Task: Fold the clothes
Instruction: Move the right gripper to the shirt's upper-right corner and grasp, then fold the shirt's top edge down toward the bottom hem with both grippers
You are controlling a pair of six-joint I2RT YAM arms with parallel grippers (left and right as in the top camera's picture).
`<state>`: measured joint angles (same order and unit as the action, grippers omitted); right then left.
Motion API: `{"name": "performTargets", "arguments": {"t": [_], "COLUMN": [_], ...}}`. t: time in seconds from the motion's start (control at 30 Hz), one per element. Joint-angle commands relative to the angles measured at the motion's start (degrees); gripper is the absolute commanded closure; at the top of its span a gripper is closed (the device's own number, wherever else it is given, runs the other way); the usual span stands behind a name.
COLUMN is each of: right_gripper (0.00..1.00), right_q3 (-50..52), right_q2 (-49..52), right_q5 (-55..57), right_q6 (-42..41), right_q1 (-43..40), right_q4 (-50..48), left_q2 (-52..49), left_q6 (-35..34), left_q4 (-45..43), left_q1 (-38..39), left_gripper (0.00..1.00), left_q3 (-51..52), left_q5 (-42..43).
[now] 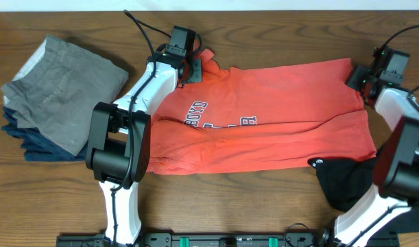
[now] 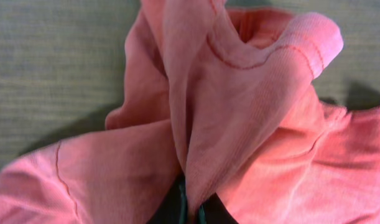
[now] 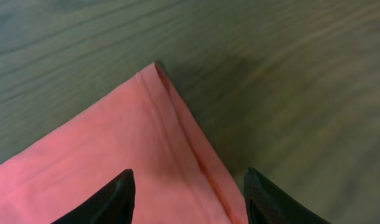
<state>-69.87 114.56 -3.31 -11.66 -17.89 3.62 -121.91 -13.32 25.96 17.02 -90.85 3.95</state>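
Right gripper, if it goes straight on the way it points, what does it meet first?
Probably the coral-red T-shirt: its corner lies between the open fingers of the right gripper, wooden table beyond. Depth is unclear.

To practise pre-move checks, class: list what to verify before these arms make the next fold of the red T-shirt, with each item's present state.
1. Left gripper grips T-shirt: ok, shut on bunched cloth.
2. Right gripper grips hem corner: not ok, open, straddling it.
3. T-shirt flat: not ok, creases across middle.
4. Black garment apart from T-shirt: not ok, touching its corner.
5. Folded pile apart: ok.
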Motion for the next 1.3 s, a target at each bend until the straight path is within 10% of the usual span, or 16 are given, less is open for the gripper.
{"name": "performTargets", "arguments": {"t": [0.0,0.67,1.0,1.27], "right_gripper": [0.44,0.47,0.99,0.99], "right_q3": [-2.40,-21.53,-21.55,-26.32], "right_q2": [4.07,18.12,18.21,16.20], "right_q5": [-1.03,6.86,7.85,7.85], "right_q6": [-0.55,-0.28,-1.44,-1.57], "right_q1": [1.11,4.02,3.91,3.30], "right_q4": [-1.90,10.82,11.82,21.59], "left_q2": [0.46,0.46,1.16,9.16], "left_q6": [-0.98,-0.96,-0.94,-0.94], "left_q4": [1.92,2.71,2.75,4.96], "left_q1": [0.07,0.09,0.04,0.02], "left_gripper": [0.94,0.94,0.94,0.94], "left_q3": [-1.11,-1.11,-1.11,-1.11], "left_q5": [0.83,0.81,0.83,0.79]}}
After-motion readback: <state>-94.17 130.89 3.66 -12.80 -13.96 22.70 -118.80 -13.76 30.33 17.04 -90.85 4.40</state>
